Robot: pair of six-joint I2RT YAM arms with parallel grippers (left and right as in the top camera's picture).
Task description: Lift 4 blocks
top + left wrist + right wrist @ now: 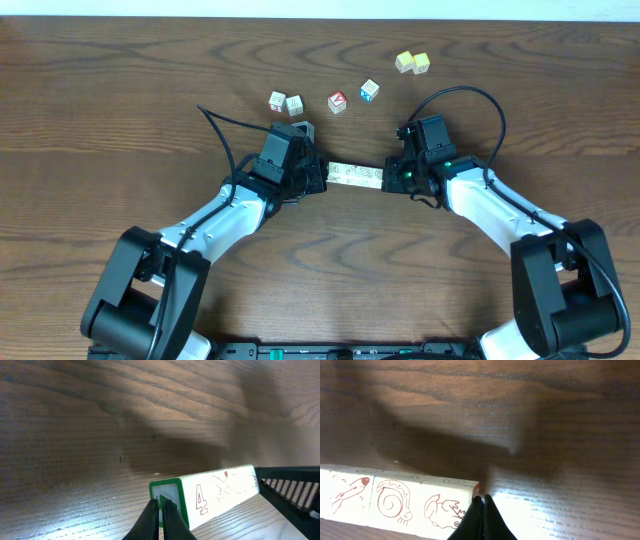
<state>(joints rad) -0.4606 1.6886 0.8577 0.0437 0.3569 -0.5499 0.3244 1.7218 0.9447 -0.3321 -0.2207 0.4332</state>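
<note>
Dark wooden table (120, 80) bears scattered loose cubes (337, 101).

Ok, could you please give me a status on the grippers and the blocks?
Left gripper shut, right gripper shut, tips against opposite ends of the row of blocks. Loose cubes farther back, apart from it. Nothing in the way.

From overhead you could not count the blocks (356, 176): their markings were too small, and both ends of the row sat hidden under the left gripper (318, 178) and the right gripper (390, 178). In your left wrist view the row's far faces washed out pale and blurred. In your right wrist view the picture's left and bottom edges cut the row off. On the loose cubes (337, 101) the faces were too small to read.
</note>
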